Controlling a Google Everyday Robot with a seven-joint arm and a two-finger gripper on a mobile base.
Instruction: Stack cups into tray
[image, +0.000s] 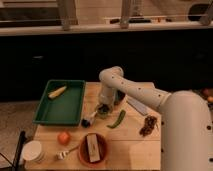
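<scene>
The green tray (64, 109) sits at the table's left and holds a yellow item (57, 92). My gripper (102, 109) hangs from the white arm (112, 79) low over the table, just right of the tray. A small pale green round thing, maybe a cup, shows right at the gripper, and I cannot tell if it is held. A small dark-ended utensil (88, 120) lies just left and in front of the gripper. A dark greenish cup (120, 96) stands behind the arm, partly hidden.
A green pepper (116, 119) lies right of the gripper. Beyond it are a knife (135, 106) and a dark dried item (148, 125). At the front are a red-brown bowl (93, 148) holding a block, an orange (63, 137) and a white tub (32, 150).
</scene>
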